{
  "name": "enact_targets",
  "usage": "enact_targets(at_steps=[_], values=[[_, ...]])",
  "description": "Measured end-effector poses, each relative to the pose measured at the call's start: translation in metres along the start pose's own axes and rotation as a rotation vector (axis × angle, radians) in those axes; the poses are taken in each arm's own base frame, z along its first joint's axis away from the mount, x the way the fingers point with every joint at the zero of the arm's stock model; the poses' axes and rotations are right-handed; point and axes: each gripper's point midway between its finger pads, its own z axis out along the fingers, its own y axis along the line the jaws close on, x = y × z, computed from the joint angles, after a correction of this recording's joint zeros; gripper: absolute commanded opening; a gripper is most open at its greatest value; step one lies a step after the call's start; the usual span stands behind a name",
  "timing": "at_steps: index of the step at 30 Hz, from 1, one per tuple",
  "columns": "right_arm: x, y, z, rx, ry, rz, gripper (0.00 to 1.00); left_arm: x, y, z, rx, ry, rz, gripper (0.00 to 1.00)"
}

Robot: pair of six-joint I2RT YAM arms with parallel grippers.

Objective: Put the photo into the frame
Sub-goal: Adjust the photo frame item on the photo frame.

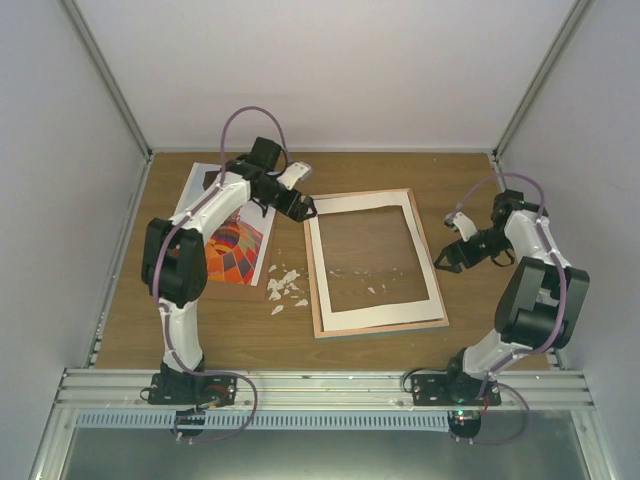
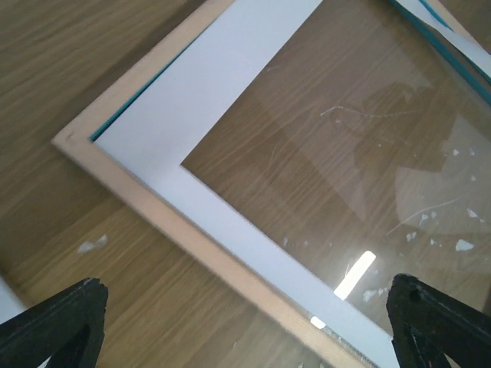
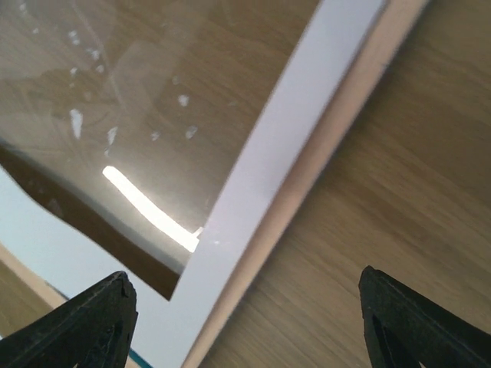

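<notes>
The frame (image 2: 153,215) has a pale, smooth wood rim, a matt white card mat (image 2: 207,84) and glossy, scratched glass (image 2: 330,153); the table (image 2: 69,69) is satin wood-grain.

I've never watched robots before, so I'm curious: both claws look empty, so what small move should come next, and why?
Probably the left claw should swing left and down toward the photo to pick it up. That claw hangs open and empty over the far left corner of the frame, which lies flat with its white mat in place. The photo lies outside it, partly under the left arm.
</notes>
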Motion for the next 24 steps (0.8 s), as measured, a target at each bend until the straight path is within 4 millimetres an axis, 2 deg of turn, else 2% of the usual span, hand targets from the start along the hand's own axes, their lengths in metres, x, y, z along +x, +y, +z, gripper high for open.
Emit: enact_targets(at_steps=[3,5,7,10,12,15,21,24], values=[[0.001,-0.016,-0.004,0.035,-0.014,0.009,0.61,0.009,0.007,-0.020,-0.032,-0.033,-0.007,0.86],[0.005,-0.028,-0.005,0.058,-0.012,0.020,0.54,0.022,0.015,-0.024,-0.045,-0.028,-0.026,0.73],[0.010,-0.039,-0.003,0.077,-0.003,0.031,0.48,0.038,0.023,-0.020,-0.049,-0.010,-0.053,0.55],[0.017,-0.056,0.004,0.120,0.026,0.040,0.43,0.068,0.025,-0.004,-0.033,0.047,-0.083,0.40],[0.021,-0.063,0.007,0.147,0.041,0.039,0.41,0.087,0.022,0.006,-0.017,0.086,-0.096,0.38],[0.028,-0.067,0.015,0.158,0.058,0.043,0.40,0.098,0.021,0.016,-0.005,0.105,-0.109,0.36],[0.043,-0.062,0.047,0.089,0.104,0.065,0.38,0.101,0.025,0.033,0.013,0.109,-0.109,0.32],[0.040,-0.055,0.057,0.056,0.103,0.061,0.38,0.101,0.027,0.045,0.022,0.118,-0.110,0.29]])
